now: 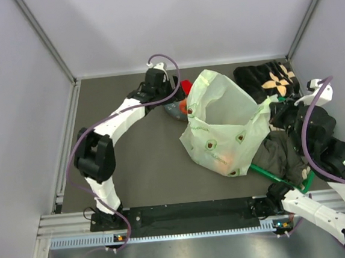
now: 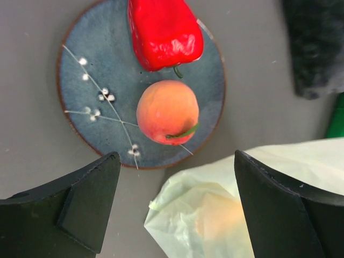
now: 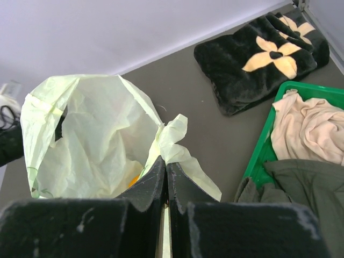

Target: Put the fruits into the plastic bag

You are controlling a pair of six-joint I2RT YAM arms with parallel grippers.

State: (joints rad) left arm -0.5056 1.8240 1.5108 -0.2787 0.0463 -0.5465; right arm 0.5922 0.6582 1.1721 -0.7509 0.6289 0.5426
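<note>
Peach-coloured fruit (image 2: 167,113) sits on the plate (image 2: 86,64) straight ahead of the nearer left end effector (image 2: 176,157), spread and empty, while the right end effector (image 3: 165,167) clenches the plastic bag (image 3: 91,134).

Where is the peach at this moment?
In the left wrist view, the peach lies on the blue plate, between the red fruit and the bag.

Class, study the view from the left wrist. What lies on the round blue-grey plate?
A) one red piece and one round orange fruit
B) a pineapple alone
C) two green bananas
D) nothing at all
A: the round blue-grey ceramic plate carries a glossy red pepper-shaped toy fruit and a round orange-pink toy peach, and nothing else.
</note>
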